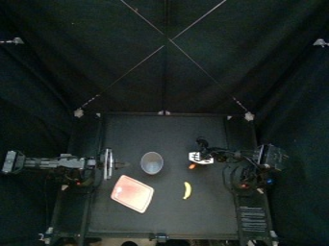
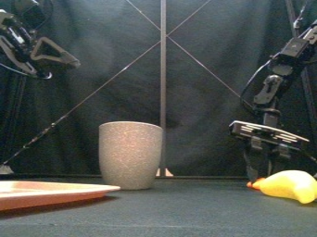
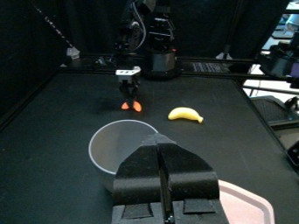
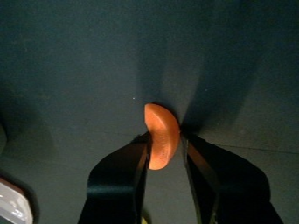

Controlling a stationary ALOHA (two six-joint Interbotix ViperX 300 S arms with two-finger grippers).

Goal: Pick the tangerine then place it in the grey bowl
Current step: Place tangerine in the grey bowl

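Grey and speckled, the grey cup point(image 1: 152, 163) stands upright on the desk point(image 1: 167, 216), a little left of its middle and nearer the back edge than the front. The pink tray point(image 1: 133, 192) lies flat between the cup and the front-left corner, and the banana point(image 1: 186, 190) lies near the desk's middle. The left hand point(image 1: 111, 159) sits by the left edge; the right hand point(image 1: 198, 156) reaches in from the right edge, beside the cup but apart from it.

From the front edge, the cup rises in the middle, the tray's rim shows low at the left and the banana lies at the right, under the right hand.

The left wrist view shows the left hand's jaws pressed together with nothing between them. Past them, across the cup's open mouth, the right hand points down with the tangerine point(image 3: 132, 105) – a small orange wedge – at its tips, low over the desk; contact with the surface cannot be told.

The right wrist view shows the right hand's jaws clamped on the wedge's two sides.
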